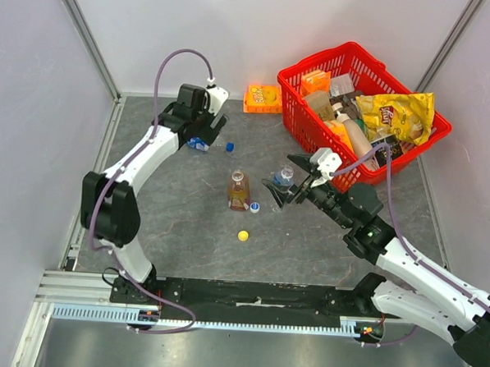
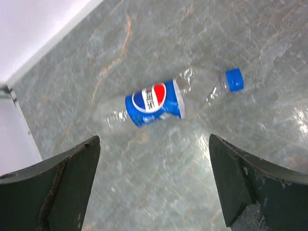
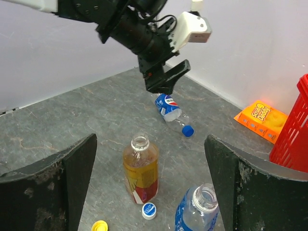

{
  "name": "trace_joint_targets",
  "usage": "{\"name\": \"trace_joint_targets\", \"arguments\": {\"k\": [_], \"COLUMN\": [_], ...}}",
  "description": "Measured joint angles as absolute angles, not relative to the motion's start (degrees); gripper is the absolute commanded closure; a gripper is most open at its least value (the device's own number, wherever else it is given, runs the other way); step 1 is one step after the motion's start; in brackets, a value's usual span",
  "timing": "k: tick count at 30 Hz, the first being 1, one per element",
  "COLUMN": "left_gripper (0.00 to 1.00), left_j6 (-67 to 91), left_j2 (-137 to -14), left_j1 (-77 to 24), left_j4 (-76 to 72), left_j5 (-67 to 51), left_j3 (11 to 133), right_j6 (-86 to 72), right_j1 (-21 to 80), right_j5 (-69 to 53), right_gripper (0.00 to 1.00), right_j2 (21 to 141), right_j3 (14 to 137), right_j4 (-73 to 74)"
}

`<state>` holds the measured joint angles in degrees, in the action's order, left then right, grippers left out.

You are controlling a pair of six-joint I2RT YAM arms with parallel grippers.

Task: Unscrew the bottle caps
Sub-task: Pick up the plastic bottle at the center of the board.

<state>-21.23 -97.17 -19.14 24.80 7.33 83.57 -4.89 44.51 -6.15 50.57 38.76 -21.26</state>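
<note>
my left gripper (image 2: 154, 139) spread wide over the far lying bottle (image 2: 154, 101), blue cap (image 2: 234, 79) on, my right gripper (image 3: 150, 139) fingers apart, right of the uncapped amber bottle (image 3: 140, 168)

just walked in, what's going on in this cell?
Cap unscrewing, two of three off. The amber bottle and one clear bottle stand open, with the yellow cap and whitish cap loose on the table. The left gripper, open, hovers over the third bottle, lying down with its blue cap on. The right gripper is open beside the clear bottle.
</note>
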Motion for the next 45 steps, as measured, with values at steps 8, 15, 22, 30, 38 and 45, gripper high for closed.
{"name": "trace_joint_targets", "arguments": {"k": [8, 15, 22, 30, 38, 45], "left_gripper": [0.02, 0.02, 0.02, 0.09, 0.35, 0.44], "left_j6": [-30.04, -33.58, -34.83, -35.68, -36.12, -36.05], "left_j2": [-111.31, -121.60, -127.09, -129.71, -130.67, -129.80], "left_j1": [-18.37, -18.06, -18.06, -18.06, -18.15, -18.24], "left_j4": [29.61, 37.71, 40.73, 41.98, 42.09, 42.11], "left_j5": [-0.62, -5.74, -6.31, -4.64, -2.02, -0.45], "left_j3": [96.92, 104.73, 106.98, 107.24, 107.02, 106.76], "right_j6": [-3.99, -2.96, -2.07, -1.91, -1.89, -1.89], "right_j1": [44.45, 44.31, 43.64, 43.09, 42.54, 42.46], "right_j5": [-5.91, -5.93, -5.63, -5.45, -5.02, -5.02], "right_gripper": [0.02, 0.02, 0.02, 0.02, 0.02, 0.02], "right_j2": [50.63, 51.18, 52.29, 53.98, 54.50, 54.65], "right_j3": [38.76, 38.76, 38.76, 38.76, 38.76, 38.76], "right_j4": [-19.81, -19.14, -18.31, -18.33, -18.31, -18.20]}}
